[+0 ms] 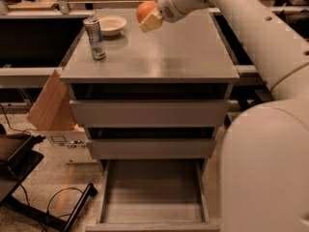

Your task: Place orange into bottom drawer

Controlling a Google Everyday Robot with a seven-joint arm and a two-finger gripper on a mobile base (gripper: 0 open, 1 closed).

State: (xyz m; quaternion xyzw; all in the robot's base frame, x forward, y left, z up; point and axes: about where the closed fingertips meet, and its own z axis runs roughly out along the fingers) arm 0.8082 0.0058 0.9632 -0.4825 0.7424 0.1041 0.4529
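Finding: my claw (149,17) is closed on the orange (144,8) and holds it in the air above the rear of the cabinet top (159,57). It is just beside the white bowl (111,25) and apart from the can (95,37). The bottom drawer (153,197) stands pulled out, well below and toward the front.

Step in hand, as I judge it: the carry. I recommend a firm grip, clearing the cabinet's front edge before descending, and releasing low over the tray's middle.

The orange is round, with no long axis. No stem end can be made out.
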